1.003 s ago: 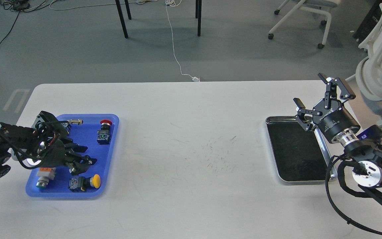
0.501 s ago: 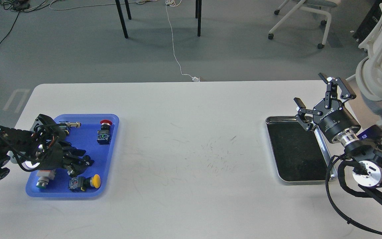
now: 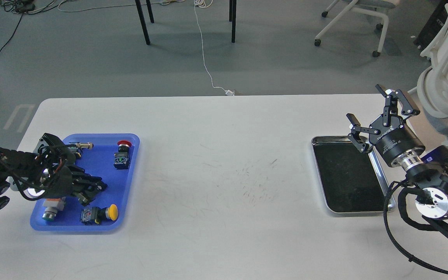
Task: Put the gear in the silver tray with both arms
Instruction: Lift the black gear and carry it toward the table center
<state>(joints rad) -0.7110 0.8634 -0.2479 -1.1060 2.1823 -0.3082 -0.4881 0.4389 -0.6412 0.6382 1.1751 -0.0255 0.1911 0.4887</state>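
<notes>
The white table (image 3: 216,163) served as the reference surface. The silver tray (image 3: 379,179) lay flat near the table's right end, its dark reflective bottom bare. The blue plastic tray (image 3: 105,171) lay near the table's left end, well apart from the silver tray.

The right gripper (image 3: 379,112) hovered above the far right corner of the silver tray. Its two fingers were spread wide apart and held nothing. The right arm (image 3: 430,194) entered from the lower right edge, and its silver wrist ring was visible beside the tray's right rim.

The left gripper (image 3: 91,188) was positioned low over the middle of the blue plastic tray, pointing toward the table's centre. Its fingers appeared dark and bunched against the blue surface, so it could not be determined whether they were spread, closed, or gripping a part. The left arm (image 3: 10,171) entered from the left edge, with black cables looped around it.

Inside the blue plastic tray, the red push button (image 3: 123,154) stood near the far right corner. The yellow push button (image 3: 99,214) lay near the front edge, just beside the left gripper. A green-capped part (image 3: 49,212) lay at the front left corner. A brass-tipped cylindrical part (image 3: 82,146) lay along the far edge.
</notes>
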